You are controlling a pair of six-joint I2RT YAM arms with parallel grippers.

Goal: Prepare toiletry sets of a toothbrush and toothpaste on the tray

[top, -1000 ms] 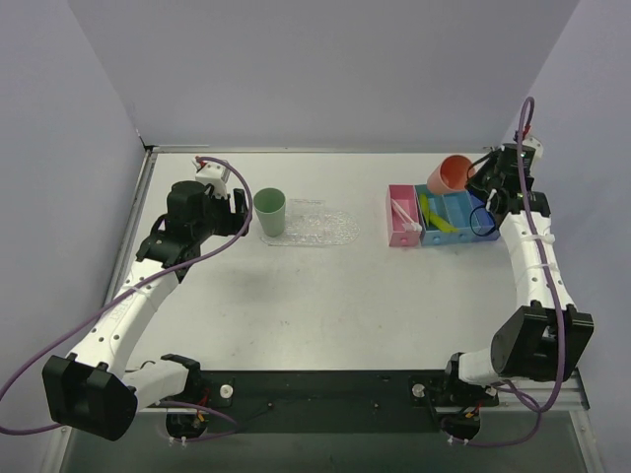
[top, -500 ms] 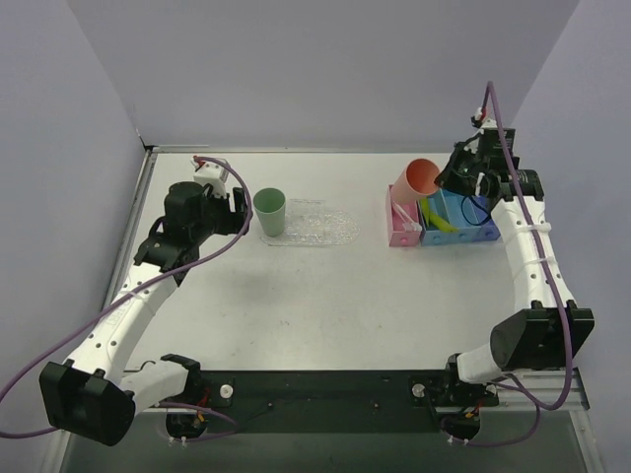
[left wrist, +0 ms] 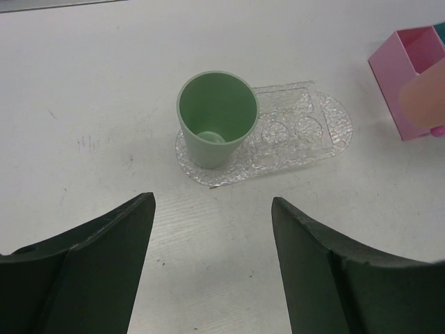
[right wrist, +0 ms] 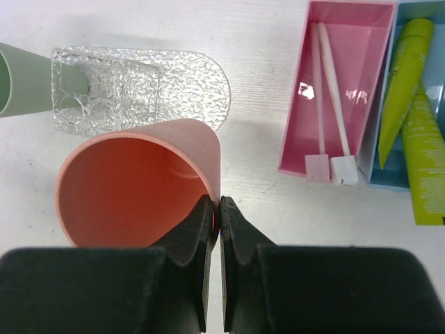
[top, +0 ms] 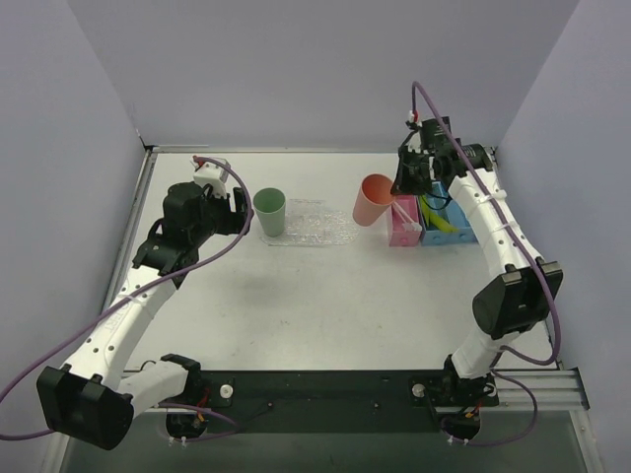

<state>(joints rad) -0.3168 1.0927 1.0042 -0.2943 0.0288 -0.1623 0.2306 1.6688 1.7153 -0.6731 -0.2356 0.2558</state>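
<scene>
The clear bumpy tray (top: 320, 227) lies at the table's far middle; it also shows in the left wrist view (left wrist: 306, 132) and the right wrist view (right wrist: 153, 83). A green cup (top: 269, 211) stands on its left end. My right gripper (top: 402, 187) is shut on the rim of a salmon cup (top: 376, 199) (right wrist: 139, 184), held tilted in the air just right of the tray. Two pale toothbrushes (right wrist: 330, 97) lie in the pink bin (top: 402, 223). Lime-green tubes (right wrist: 410, 90) lie in the blue bin (top: 446, 221). My left gripper (left wrist: 212, 229) is open and empty, left of the green cup (left wrist: 215, 118).
The pink and blue bins stand side by side at the far right. The grey walls close in the back and both sides. The black base rail runs along the near edge.
My right gripper has carried the salmon cup leftward from above the blue bin to just right of the tray. The left arm has barely moved.
</scene>
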